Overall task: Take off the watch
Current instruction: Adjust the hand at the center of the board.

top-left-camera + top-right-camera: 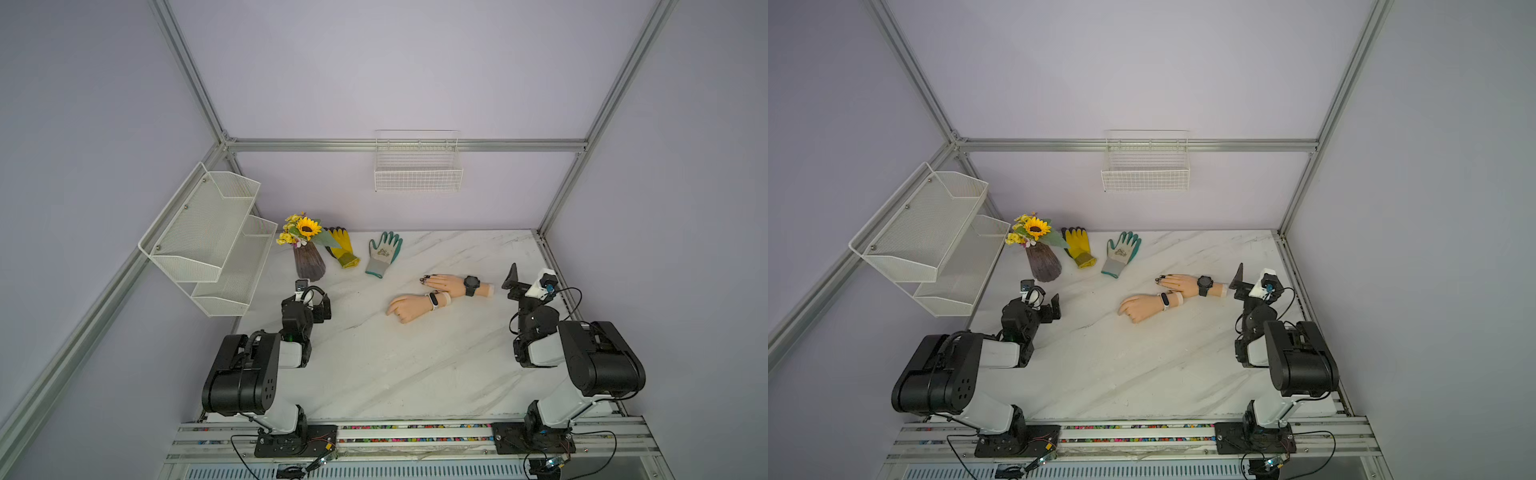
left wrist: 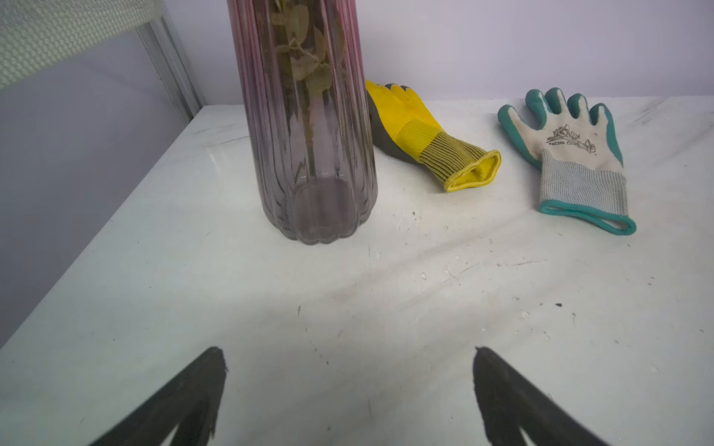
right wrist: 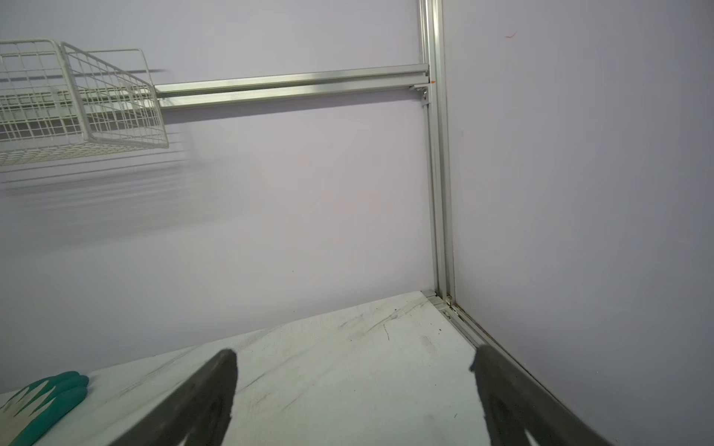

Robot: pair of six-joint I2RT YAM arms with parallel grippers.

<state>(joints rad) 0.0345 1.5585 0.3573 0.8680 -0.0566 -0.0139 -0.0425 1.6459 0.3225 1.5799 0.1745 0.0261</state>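
Two mannequin hands lie on the marble table in both top views. The farther hand (image 1: 446,282) wears the black watch (image 1: 471,285) (image 1: 1203,285) on its wrist. The nearer hand (image 1: 409,307) wears a slim white band (image 1: 433,300). My right gripper (image 1: 525,283) (image 3: 353,355) stands open just right of the watch hand's wrist stub, pointing at the back right corner, with nothing between its fingers. My left gripper (image 1: 312,302) (image 2: 349,351) is open and empty at the left of the table, facing the vase. The watch shows in neither wrist view.
A ribbed glass vase (image 2: 313,154) with a sunflower (image 1: 308,227) stands close in front of the left gripper. A yellow glove (image 2: 429,135) and a white-and-teal glove (image 2: 572,162) lie at the back. White mesh shelves (image 1: 208,232) hang on the left wall, a wire basket (image 1: 417,166) on the back wall.
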